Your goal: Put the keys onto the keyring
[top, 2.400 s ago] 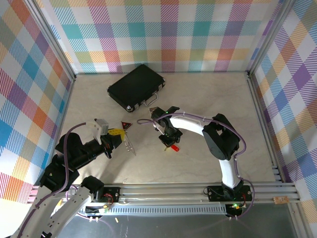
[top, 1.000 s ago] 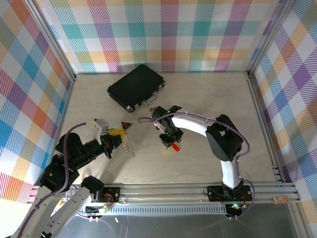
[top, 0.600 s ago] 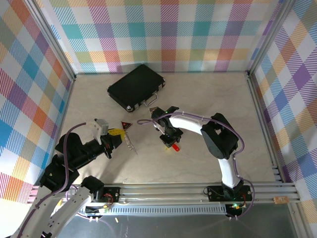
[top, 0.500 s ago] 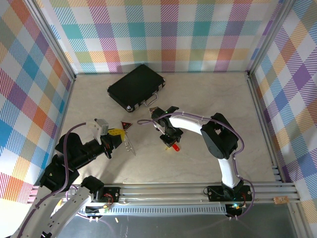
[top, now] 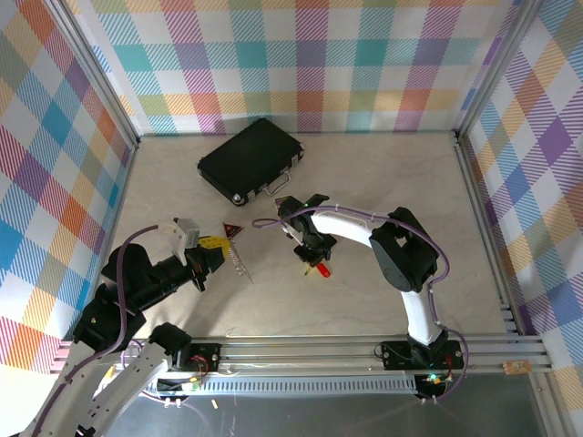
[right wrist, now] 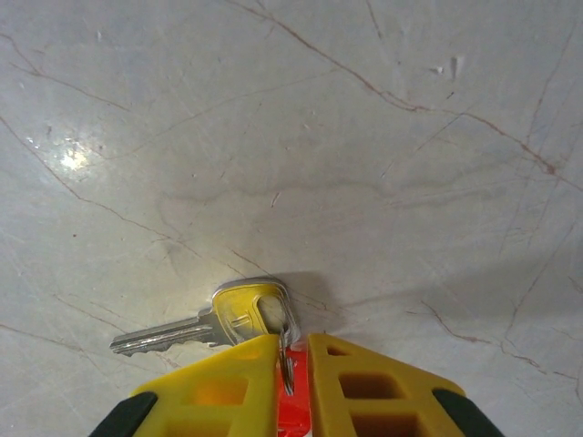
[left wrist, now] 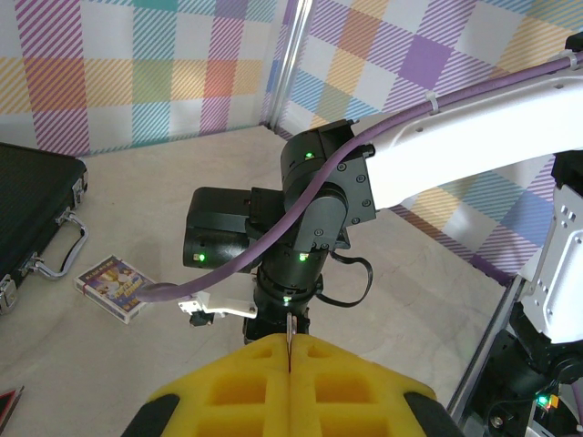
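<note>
Just ahead of the right hand (right wrist: 291,350) lies a yellow-headed silver key (right wrist: 239,319), bare pale marbled counter (right wrist: 364,137) beyond it; a dark red flat triangle (top: 232,229) sits toward the left hand (top: 217,255).

No writing, brand or number can be read. A small printed card (left wrist: 111,288) lies ahead and to the left of the left gripper (left wrist: 289,344); its colourful print is too blurred.

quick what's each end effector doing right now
Left end effector: closed, pinching the thin silver-grey metal keyring.
Right end effector: closing on the tiny bright red key piece, beside a yellow-headed silver key.
</note>
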